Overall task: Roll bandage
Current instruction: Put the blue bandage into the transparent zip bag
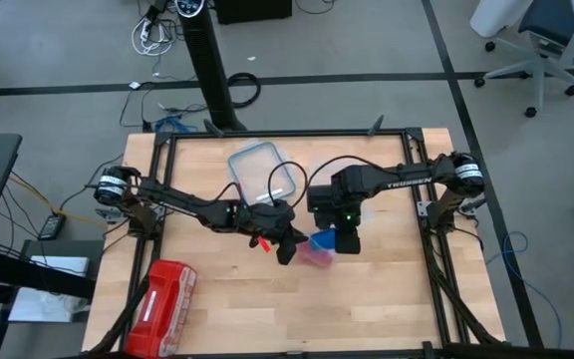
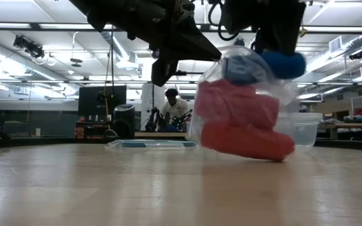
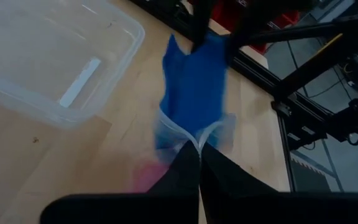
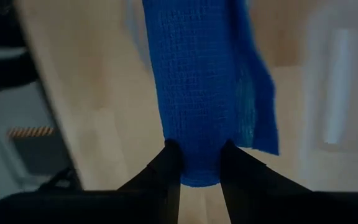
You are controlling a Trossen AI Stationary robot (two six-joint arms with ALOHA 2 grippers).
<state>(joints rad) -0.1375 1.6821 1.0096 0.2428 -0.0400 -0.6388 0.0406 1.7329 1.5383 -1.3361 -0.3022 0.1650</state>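
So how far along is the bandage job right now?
Done: the bandage looks rolled into a blue cylinder. In hand: the right gripper clamps its end at the mouth of a clear bag with pink-red rolls inside, and the left gripper pinches the bag's edge. Left: probably moving the roll into the bag and letting it go.

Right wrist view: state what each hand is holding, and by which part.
Right hand clamps the blue bandage roll by one end. Left hand pinches the clear bag by its edge.
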